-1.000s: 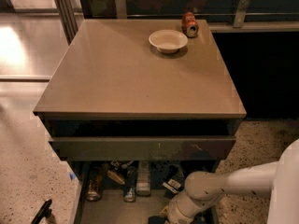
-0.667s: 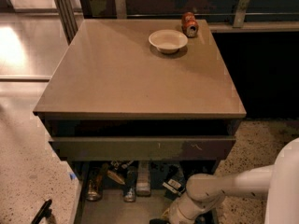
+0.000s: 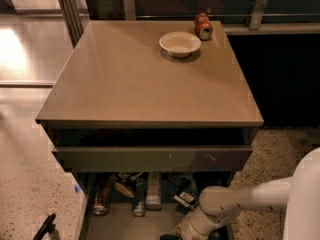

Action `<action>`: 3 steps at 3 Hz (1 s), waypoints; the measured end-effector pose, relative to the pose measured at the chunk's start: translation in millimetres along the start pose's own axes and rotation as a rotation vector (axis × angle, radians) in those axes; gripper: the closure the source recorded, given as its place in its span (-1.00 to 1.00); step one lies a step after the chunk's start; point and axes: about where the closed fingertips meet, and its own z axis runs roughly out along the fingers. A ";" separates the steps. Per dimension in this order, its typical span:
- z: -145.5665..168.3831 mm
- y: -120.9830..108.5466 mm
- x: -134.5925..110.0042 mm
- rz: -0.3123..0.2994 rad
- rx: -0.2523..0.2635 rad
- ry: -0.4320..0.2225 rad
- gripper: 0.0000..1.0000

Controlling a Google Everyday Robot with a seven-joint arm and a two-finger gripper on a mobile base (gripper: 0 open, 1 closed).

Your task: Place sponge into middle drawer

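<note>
Lowers the gripper [image 3: 171, 235] slightly since a second ago, just over the front of the open middle drawer [image 3: 125, 225]. Hints at the sponge [image 3: 176, 229] as a yellowish scrap at its tip, though cannot tell whether gripped. Puts release close.

A white bowl [image 3: 180, 44] stood toward the back right of the brown cabinet top [image 3: 135, 84], and a red can [image 3: 203, 26] lay on its side just beside it, nearer the rear edge. Under the top ran a flat grey-brown drawer front [image 3: 150, 159]. Below that, in shadow, several bottles and cans [image 3: 145, 199] lay side by side. Speckled floor [image 3: 25, 184] spread to the left. The gripper [image 3: 171, 235] sat at the bottom edge of the view.
</note>
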 end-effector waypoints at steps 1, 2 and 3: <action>0.0 0.0 0.0 0.000 0.000 0.000 0.18; 0.1 0.1 0.0 0.000 0.000 0.000 -0.44; 0.2 0.1 0.0 0.000 0.000 0.000 -1.00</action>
